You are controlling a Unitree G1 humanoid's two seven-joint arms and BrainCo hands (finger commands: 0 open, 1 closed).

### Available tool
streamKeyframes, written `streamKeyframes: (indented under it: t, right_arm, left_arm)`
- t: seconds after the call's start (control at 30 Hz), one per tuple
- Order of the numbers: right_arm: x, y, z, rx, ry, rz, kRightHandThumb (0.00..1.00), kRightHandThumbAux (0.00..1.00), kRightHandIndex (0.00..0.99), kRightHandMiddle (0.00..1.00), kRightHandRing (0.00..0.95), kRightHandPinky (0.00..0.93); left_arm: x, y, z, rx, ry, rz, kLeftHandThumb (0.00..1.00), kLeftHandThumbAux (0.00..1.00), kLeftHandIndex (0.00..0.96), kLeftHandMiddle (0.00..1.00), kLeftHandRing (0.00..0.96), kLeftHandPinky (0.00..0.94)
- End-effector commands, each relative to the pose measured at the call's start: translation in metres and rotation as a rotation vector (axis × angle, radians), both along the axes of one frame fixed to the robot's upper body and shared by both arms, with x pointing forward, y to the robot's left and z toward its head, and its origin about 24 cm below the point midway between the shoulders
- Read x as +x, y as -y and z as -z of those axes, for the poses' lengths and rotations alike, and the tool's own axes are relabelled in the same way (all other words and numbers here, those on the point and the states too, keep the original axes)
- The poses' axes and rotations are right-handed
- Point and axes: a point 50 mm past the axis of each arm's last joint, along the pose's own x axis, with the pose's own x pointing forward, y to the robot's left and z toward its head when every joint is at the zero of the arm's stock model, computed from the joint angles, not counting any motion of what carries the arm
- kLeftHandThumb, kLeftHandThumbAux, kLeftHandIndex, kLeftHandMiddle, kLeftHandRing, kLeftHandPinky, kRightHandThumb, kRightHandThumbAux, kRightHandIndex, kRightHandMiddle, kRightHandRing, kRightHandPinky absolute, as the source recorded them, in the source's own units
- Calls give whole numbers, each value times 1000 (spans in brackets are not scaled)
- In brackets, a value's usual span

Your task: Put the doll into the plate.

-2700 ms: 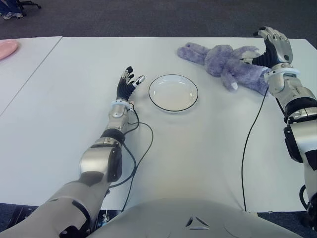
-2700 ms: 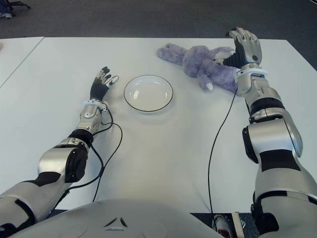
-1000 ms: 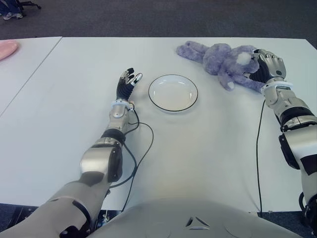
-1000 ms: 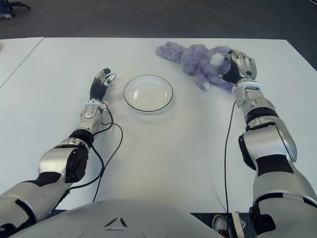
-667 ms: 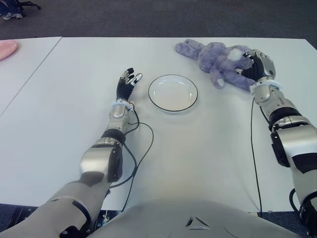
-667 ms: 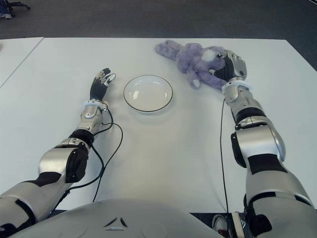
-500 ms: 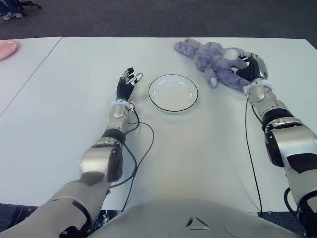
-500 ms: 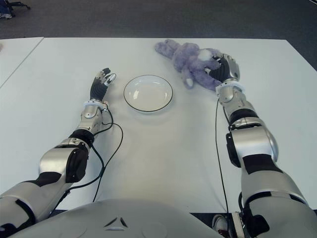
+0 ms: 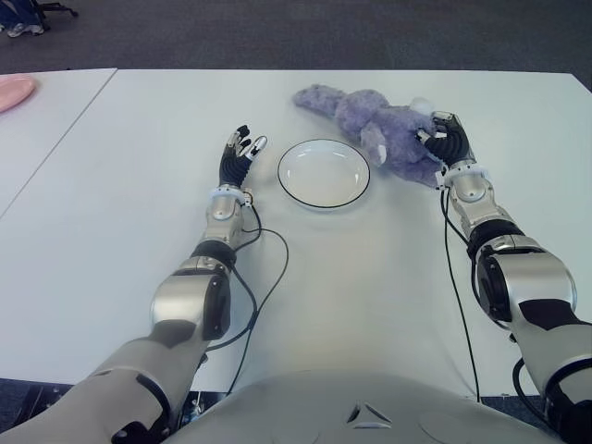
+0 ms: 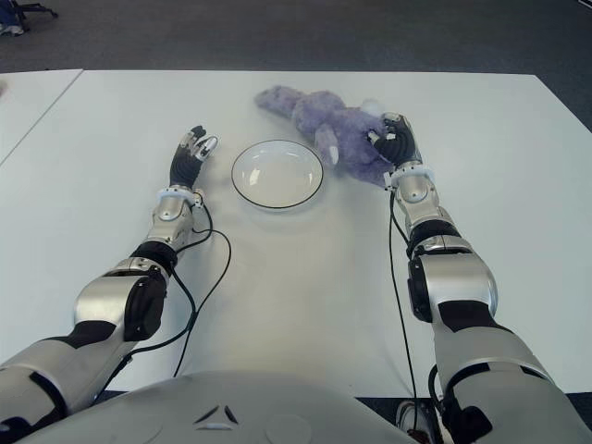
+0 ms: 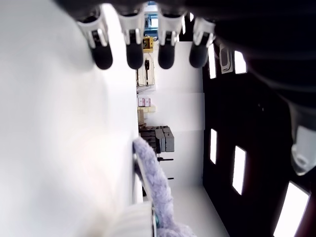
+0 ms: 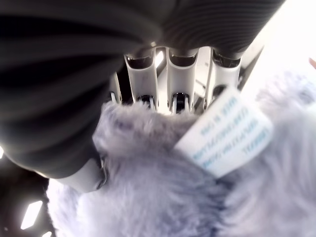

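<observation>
As the right hand (image 9: 448,146) grips the doll (image 9: 375,122) by one end, beside the plate (image 9: 323,173), the limp body may drape over the rim; left hand (image 9: 239,158) open, idle.

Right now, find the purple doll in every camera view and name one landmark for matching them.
Left eye view: doll just right of the plate, gripped by the right hand.
Right eye view: doll at upper centre, right of the plate.
Left wrist view: a strip of purple fur beyond the left hand.
Right wrist view: fur fills the lower half of the picture.
Shared landmark: the plate, in both eye views.
</observation>
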Motion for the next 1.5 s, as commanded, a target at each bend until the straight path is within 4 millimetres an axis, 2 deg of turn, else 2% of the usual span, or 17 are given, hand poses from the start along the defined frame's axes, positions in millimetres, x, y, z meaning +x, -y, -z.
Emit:
streamKeyframes:
  t: [0.03,0.4,1.1,1.5]
  right_arm:
    - [-24,2,42,19,-159,-47,683,726,437,861,862,854]
    - [-39,19,34,-41,-96,-152,682,729,436,893,885,867]
    - [-43,14,30,-22,-45,-241,681,728,436,901,892,881]
    - [-35,6,-9,-92,204,-284,681,728,436,911,901,889]
  left_arm:
    - [-77,15,91,-86,-441,-15,0,475,119,103,104,133]
    - [-76,15,91,-99,-438,-6,0,463,103,113,114,136]
    - [-76,12,91,-112,-445,-12,0,473,105,121,118,135]
    - [-76,11,90,-115,-438,-14,0,479,120,144,141,152]
